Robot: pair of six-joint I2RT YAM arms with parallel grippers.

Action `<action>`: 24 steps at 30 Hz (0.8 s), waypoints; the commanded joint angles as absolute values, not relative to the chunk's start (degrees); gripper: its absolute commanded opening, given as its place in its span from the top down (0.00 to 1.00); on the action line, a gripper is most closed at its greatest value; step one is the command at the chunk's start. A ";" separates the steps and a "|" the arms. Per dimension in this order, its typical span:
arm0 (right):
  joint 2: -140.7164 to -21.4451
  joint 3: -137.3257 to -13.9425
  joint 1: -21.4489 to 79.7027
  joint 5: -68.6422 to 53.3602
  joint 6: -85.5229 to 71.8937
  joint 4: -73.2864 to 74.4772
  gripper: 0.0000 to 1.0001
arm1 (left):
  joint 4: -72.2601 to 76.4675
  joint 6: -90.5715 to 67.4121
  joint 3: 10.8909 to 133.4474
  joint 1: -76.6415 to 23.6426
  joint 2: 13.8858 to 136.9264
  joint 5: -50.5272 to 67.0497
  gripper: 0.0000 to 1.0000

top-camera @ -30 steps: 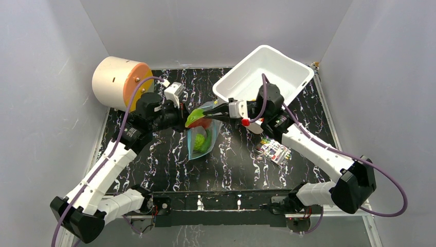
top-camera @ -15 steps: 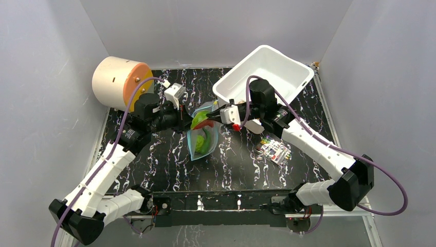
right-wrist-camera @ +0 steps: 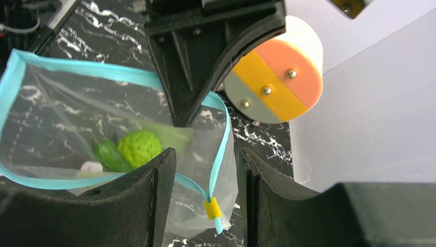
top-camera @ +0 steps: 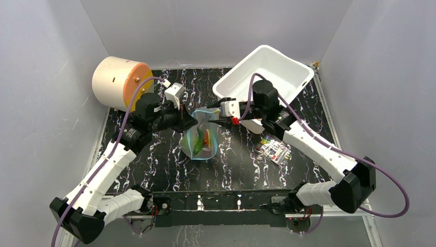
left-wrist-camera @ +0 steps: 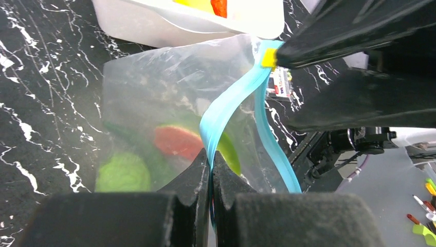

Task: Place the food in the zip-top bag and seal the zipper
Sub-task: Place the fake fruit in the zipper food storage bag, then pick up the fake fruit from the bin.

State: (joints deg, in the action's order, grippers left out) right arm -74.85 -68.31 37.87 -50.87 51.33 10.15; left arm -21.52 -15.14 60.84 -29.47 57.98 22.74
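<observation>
The clear zip-top bag (top-camera: 201, 140) hangs open between my grippers at the table's middle. Food lies inside: a bumpy green piece (right-wrist-camera: 140, 146), a dark green piece (right-wrist-camera: 108, 154) and a red piece (left-wrist-camera: 177, 141). My left gripper (top-camera: 187, 120) is shut on the blue-teal zipper (left-wrist-camera: 231, 98) at the mouth's left side (left-wrist-camera: 211, 160). My right gripper (top-camera: 216, 115) is open and empty, its jaws either side of the bag's corner (right-wrist-camera: 205, 155), just above the yellow slider (right-wrist-camera: 212, 208). The slider also shows in the left wrist view (left-wrist-camera: 267, 56).
A white bin (top-camera: 267, 72) stands tilted at the back right, behind my right wrist. A cream and orange cylinder (top-camera: 121, 80) lies at the back left. A flat printed packet (top-camera: 273, 149) lies right of the bag.
The green and red food my right gripper held over the mouth has dropped into the bag. The right gripper has opened and drawn back a little; the bag hangs wider.
</observation>
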 commanded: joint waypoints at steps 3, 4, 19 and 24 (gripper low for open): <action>-68.05 -57.85 38.03 -40.92 10.88 -32.48 0.57 | -19.11 -11.30 58.00 -29.65 57.05 16.10 1.00; -67.40 -56.66 38.02 -37.38 6.40 -36.41 0.57 | -18.86 -10.33 57.40 -29.66 56.82 13.94 1.00; -76.27 -76.03 37.00 16.43 -13.02 4.45 0.53 | -14.75 -3.67 52.34 -29.69 51.96 -6.54 1.00; -81.11 -80.74 35.22 21.50 -16.71 14.78 0.50 | -16.35 -3.81 53.54 -29.67 52.87 -10.22 1.00</action>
